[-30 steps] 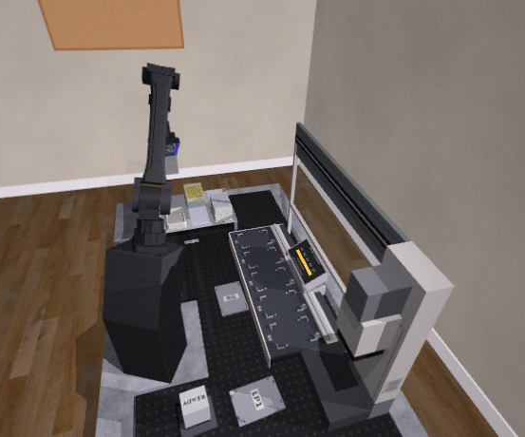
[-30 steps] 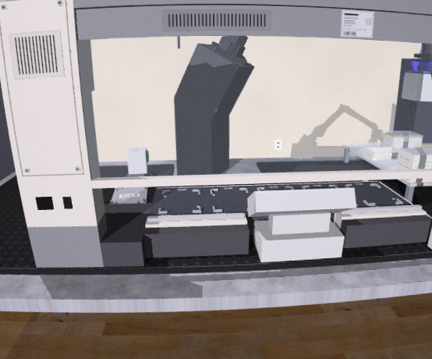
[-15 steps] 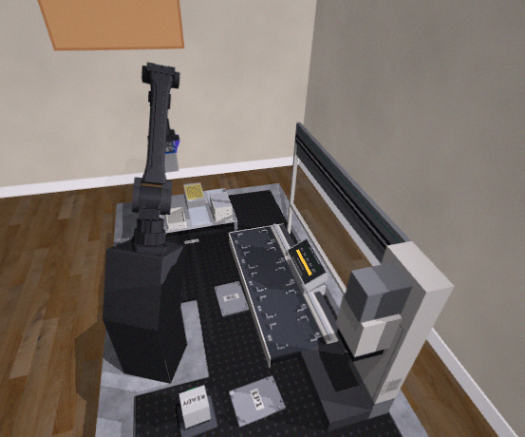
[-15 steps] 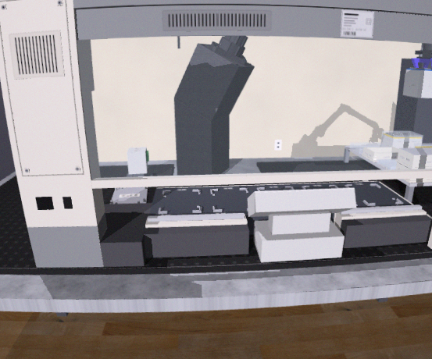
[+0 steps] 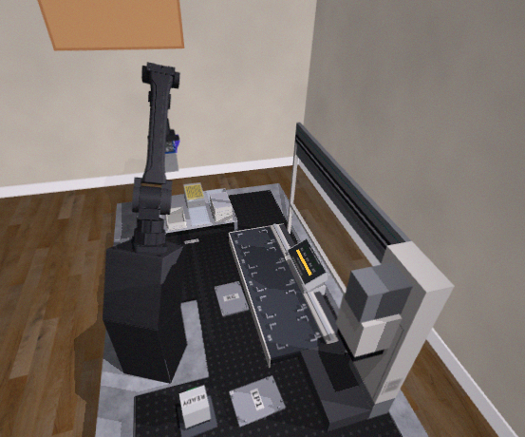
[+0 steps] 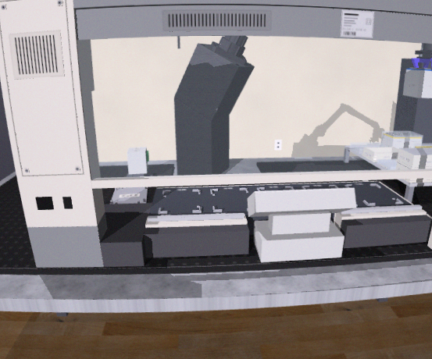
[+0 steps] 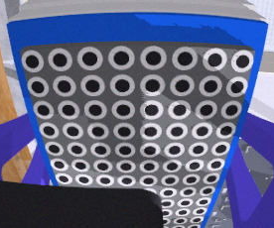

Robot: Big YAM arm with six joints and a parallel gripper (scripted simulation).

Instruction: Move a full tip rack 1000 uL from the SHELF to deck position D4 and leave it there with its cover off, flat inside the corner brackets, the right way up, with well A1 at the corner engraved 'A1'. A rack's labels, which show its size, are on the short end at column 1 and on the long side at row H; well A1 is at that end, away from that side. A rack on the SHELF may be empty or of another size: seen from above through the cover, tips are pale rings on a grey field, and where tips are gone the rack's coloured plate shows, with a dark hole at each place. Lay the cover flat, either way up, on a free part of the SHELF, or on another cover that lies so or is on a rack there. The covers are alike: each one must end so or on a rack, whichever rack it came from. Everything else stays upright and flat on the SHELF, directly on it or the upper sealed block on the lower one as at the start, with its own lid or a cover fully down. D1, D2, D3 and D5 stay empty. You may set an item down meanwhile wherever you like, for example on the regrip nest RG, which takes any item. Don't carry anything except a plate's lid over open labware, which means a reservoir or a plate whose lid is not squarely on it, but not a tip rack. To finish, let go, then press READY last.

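Note:
My gripper point(image 5: 175, 142) point(image 6: 431, 64) is shut on a covered tip rack point(image 5: 171, 161) point(image 6: 426, 83) point(image 7: 137, 108) and holds it high in the air above the SHELF point(image 6: 353, 147). In the wrist view the rack has a blue plate, and pale rings fill every place seen through the cover. The purple fingers clasp its two sides. The deck point(image 5: 275, 285) with its corner brackets holds nothing.
The RG nest point(image 5: 233, 300), READY button point(image 5: 194, 404) and LP1 plate point(image 5: 256, 400) lie nearer the front.

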